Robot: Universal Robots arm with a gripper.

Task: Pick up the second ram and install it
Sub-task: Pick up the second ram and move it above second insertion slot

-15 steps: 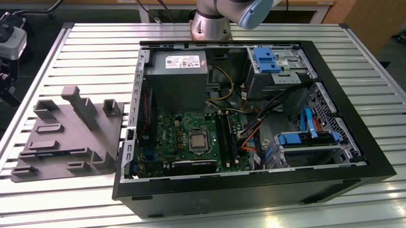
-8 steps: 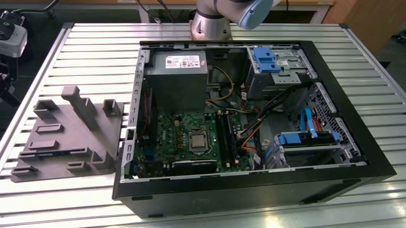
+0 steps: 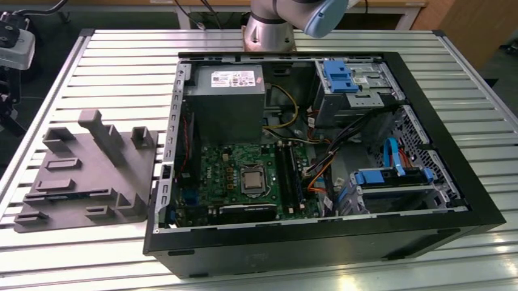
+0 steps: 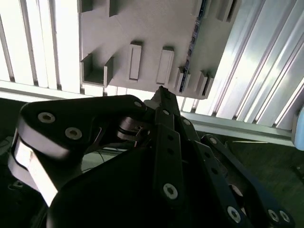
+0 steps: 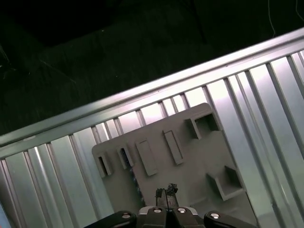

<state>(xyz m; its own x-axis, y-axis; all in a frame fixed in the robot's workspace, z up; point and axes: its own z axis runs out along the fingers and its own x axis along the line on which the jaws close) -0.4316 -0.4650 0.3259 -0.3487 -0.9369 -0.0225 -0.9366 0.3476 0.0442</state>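
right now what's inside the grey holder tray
The second ram stands on edge in a slot of the grey holder tray; the other pockets in view hold nothing. The ram's lower edge is hidden in the slot, and the tool covers part of the tray.

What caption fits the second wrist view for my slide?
Gripper hovers over the grey holder tray, with the second ram standing on edge in it.

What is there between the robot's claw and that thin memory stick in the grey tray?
In the second wrist view, only moulded surface of the grey tray separates the gripper from the second ram.
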